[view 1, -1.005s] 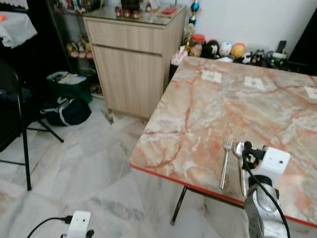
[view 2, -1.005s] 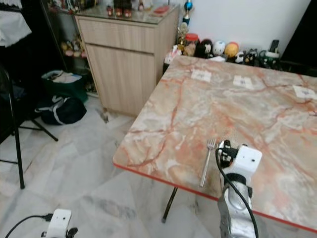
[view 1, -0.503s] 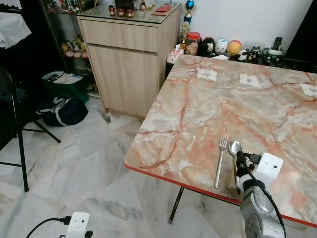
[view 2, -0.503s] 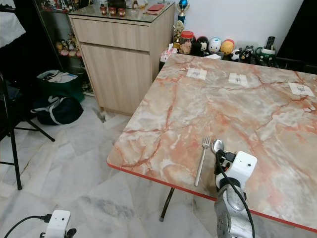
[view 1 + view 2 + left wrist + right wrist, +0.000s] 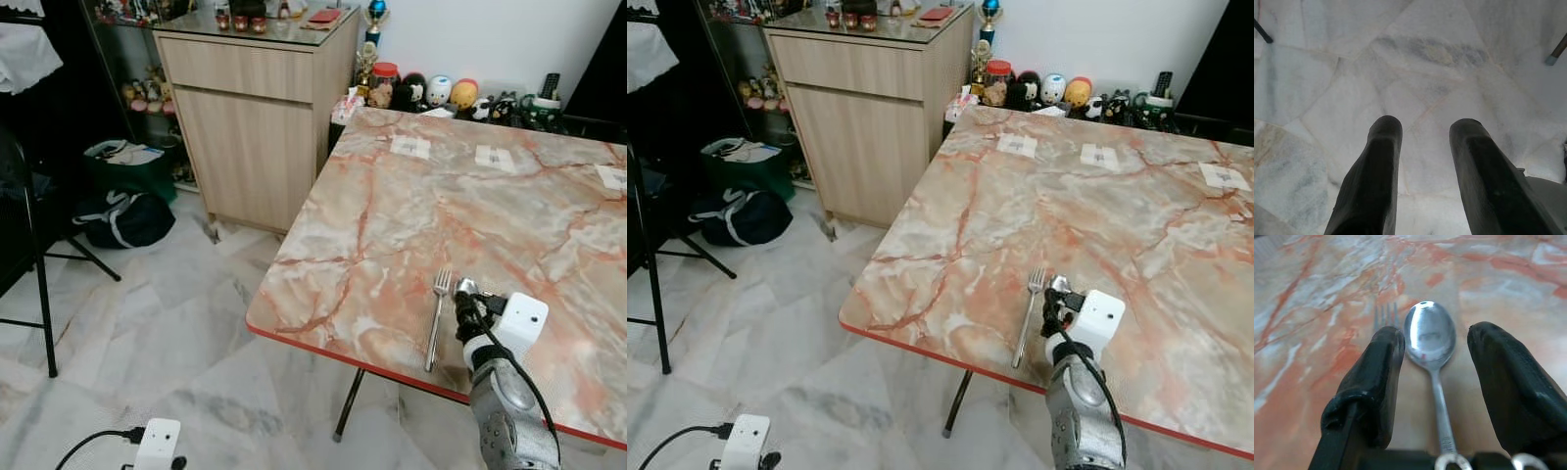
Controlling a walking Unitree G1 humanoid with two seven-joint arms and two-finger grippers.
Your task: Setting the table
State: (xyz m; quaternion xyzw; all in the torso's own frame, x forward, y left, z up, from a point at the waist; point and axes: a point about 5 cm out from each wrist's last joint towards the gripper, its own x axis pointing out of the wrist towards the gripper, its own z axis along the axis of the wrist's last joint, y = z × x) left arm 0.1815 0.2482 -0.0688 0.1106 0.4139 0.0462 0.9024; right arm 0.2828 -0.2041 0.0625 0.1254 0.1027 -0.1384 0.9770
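A silver fork (image 5: 436, 318) lies on the marble table (image 5: 392, 225) near its front edge. Just right of it lies a silver spoon (image 5: 1430, 333), bowl pointing away from me. My right gripper (image 5: 1437, 333) is open low over the table, one finger (image 5: 1371, 382) on each side of the spoon's handle. From the head, the gripper (image 5: 460, 311) covers most of the handle and the spoon's bowl (image 5: 464, 287) peeks out beyond it. My left gripper (image 5: 1426, 126) hangs open over the marble floor with nothing between its fingers.
The table's red front edge (image 5: 333, 352) is close to the cutlery. White paper tags (image 5: 411, 147) lie farther back, with figurines (image 5: 441, 93) behind the far side. A wooden cabinet (image 5: 255, 108), a dark bag (image 5: 122, 217) and a black chair (image 5: 34, 255) stand at left.
The view has shifted a little. My right gripper has crept slightly left and forward along the spoon's handle. Fork and spoon lie where they were.
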